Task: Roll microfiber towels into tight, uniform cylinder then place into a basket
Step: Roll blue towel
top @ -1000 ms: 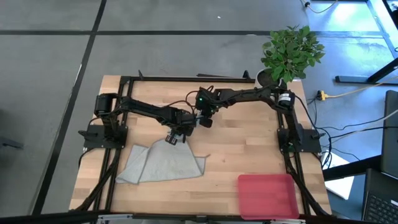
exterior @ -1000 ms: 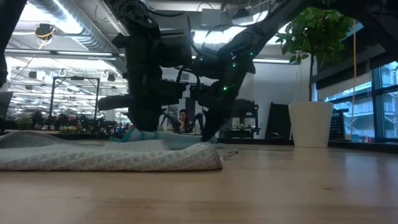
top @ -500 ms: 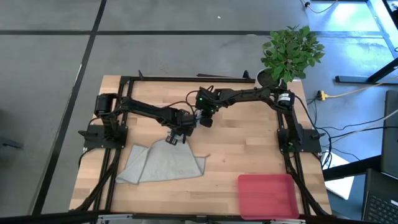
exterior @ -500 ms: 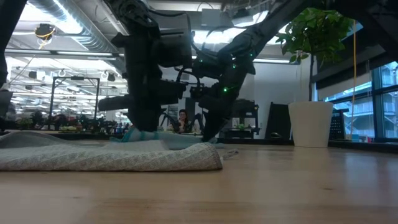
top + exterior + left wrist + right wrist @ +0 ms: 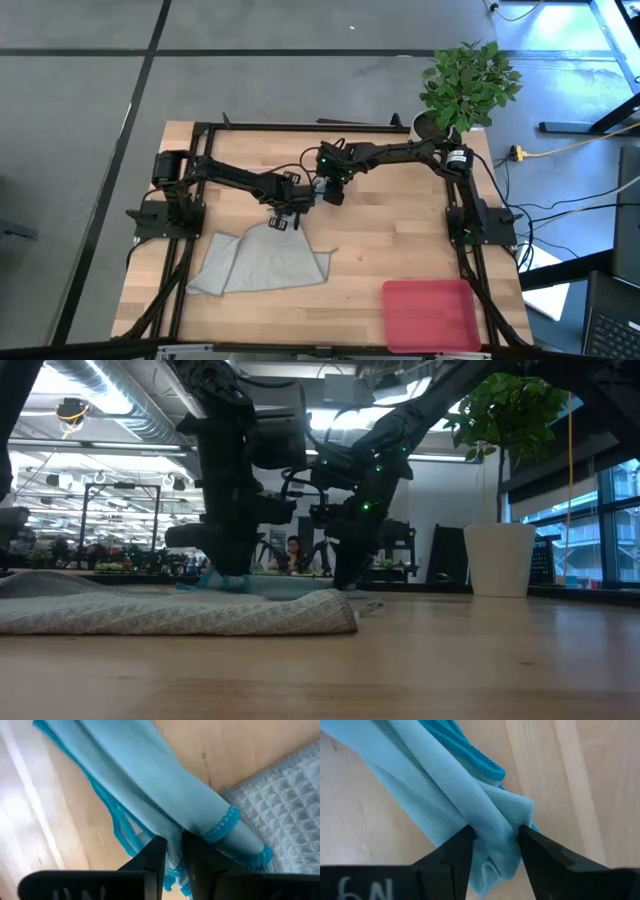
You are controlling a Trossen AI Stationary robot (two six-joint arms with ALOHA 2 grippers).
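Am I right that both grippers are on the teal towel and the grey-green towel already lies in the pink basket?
Not quite. The high view shows the grey-green towel flat on the table, left of the pink basket. The left gripper and right gripper are indeed on the teal towel.

Bare table between grey towel and basket — unobstructed.

Even daylight falls from above on the pale wooden worktop, with only faint shadows under the arms. At table height the arms stand as dark silhouettes against bright ceiling lights and a window; the near wood is blurred. Close up, the teal towel is bright and sharp, with white glare on the wood beside it in the left wrist view.
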